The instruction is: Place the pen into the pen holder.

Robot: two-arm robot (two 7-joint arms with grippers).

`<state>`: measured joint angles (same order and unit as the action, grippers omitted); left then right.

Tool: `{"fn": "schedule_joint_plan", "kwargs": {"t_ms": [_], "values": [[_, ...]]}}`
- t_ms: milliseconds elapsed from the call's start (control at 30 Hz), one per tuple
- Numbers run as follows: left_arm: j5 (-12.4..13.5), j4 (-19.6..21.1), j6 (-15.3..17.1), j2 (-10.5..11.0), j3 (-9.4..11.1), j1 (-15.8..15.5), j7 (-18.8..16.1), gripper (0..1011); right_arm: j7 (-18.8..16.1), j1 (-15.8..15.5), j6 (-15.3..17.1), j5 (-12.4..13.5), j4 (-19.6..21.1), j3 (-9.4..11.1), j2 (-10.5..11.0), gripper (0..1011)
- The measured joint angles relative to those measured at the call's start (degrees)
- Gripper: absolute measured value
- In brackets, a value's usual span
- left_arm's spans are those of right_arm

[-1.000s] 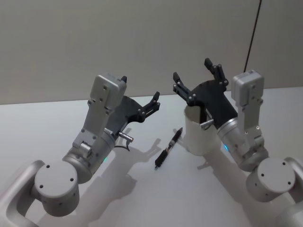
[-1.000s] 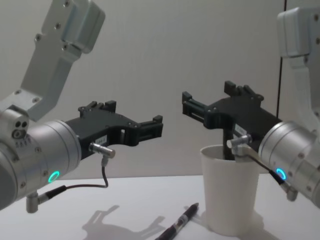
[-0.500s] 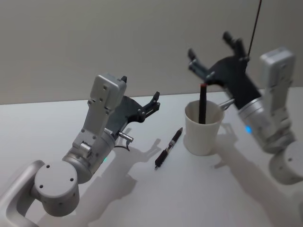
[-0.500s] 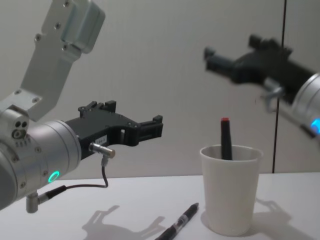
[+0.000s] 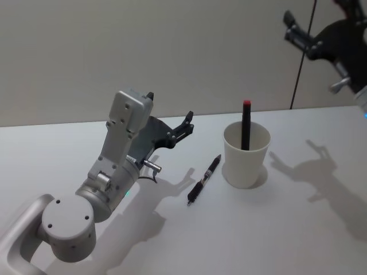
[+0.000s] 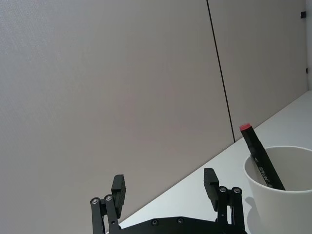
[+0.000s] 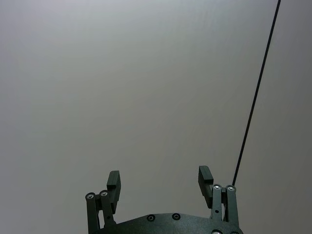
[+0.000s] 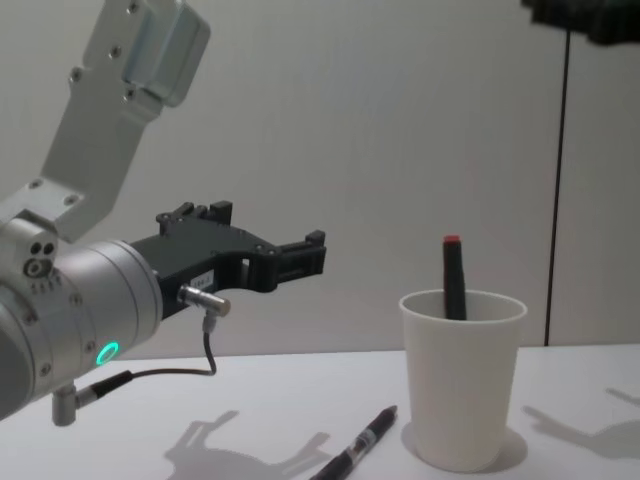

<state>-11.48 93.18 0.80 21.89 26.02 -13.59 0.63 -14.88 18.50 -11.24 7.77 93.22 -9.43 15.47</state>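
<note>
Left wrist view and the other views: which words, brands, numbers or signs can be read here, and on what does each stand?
Marker in the cup: white print along the barrel, too blurred to read.
Pen beside the cup: any print is too small to read.
Left gripper: a small white label, print too small to read.
Cup, right gripper: no text.

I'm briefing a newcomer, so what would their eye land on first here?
The white paper cup right of centre, with a red-capped black marker standing in it. A black pen lies on the table just left of it. The left gripper hovers open farther left; the right gripper hangs open high at right.
</note>
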Motion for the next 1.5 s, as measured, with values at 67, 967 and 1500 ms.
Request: {"fn": "schedule_joint_plan", "kwargs": {"t_ms": [67, 967, 1500], "values": [[0.0, 0.0, 0.0, 0.0, 0.0, 0.0, 0.0, 1001, -0.5, 0.1, 0.5, 0.6, 0.8, 0.7, 0.7, 1002], [0.0, 0.0, 0.0, 0.0, 0.0, 0.0, 0.0, 1001, -2.6, 1.9, 10.9, 3.9, 1.9, 2.2, 2.2, 1001], [-0.2, 0.0, 0.6, 0.1, -0.1, 0.0, 0.8, 1001, 1.6, -0.6, 24.8, 8.4, 4.8, 4.7, 4.6, 1001]]}}
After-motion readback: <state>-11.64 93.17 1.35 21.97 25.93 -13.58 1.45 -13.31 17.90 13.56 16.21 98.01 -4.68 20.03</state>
